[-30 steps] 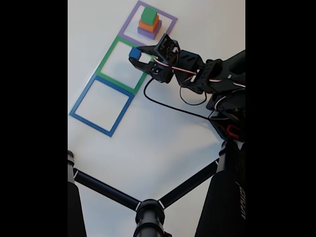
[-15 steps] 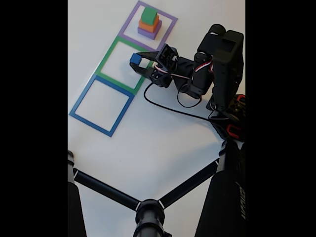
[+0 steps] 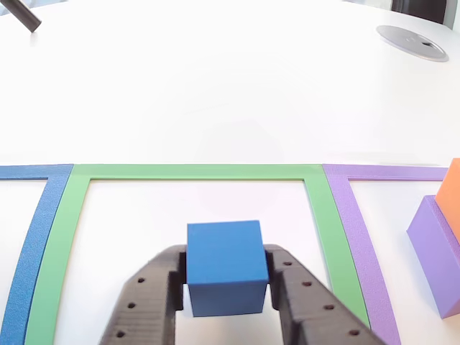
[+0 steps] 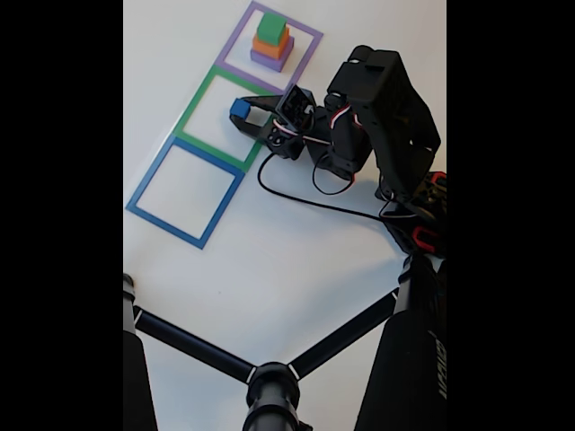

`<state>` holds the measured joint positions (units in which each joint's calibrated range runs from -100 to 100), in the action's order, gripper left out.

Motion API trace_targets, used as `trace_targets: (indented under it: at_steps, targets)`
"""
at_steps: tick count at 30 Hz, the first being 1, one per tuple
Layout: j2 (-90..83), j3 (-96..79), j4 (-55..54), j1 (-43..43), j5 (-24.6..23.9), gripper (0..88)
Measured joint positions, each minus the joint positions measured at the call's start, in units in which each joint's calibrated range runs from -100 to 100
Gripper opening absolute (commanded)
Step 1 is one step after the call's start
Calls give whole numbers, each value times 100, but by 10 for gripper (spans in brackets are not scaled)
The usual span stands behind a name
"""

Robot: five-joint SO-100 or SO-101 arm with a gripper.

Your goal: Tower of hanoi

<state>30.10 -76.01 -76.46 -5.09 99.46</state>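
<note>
A small blue cube sits clamped between the black fingers of my gripper, which is shut on it over the inside of the green square outline. In the fixed view the blue cube hangs at the upper part of the green square, with the gripper reaching in from the right. A stack of a green block on an orange block on a purple block stands in the purple square. The stack's purple block and orange block show at the right edge of the other view.
A blue square outline lies beside the green one. A black cable trails over the white table behind the gripper. Black tripod legs cross the foreground. A grey round disc lies at the far right of the table.
The arm has folded forward and carried the blue cube a little to the left, further over the green square. The stack has not moved.
</note>
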Motion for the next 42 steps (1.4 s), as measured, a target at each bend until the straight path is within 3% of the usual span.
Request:
trace_targets:
  at_steps: [27, 33, 38, 42]
  targets:
    - [-473, -425, 145, -35, -18, 150]
    - [-2651, -1257, 1491, -47, -18, 147]
    - [-5049, -1567, 3434, -304, 0, 2]
    - [-6813, -1567, 5248, -550, 0, 0]
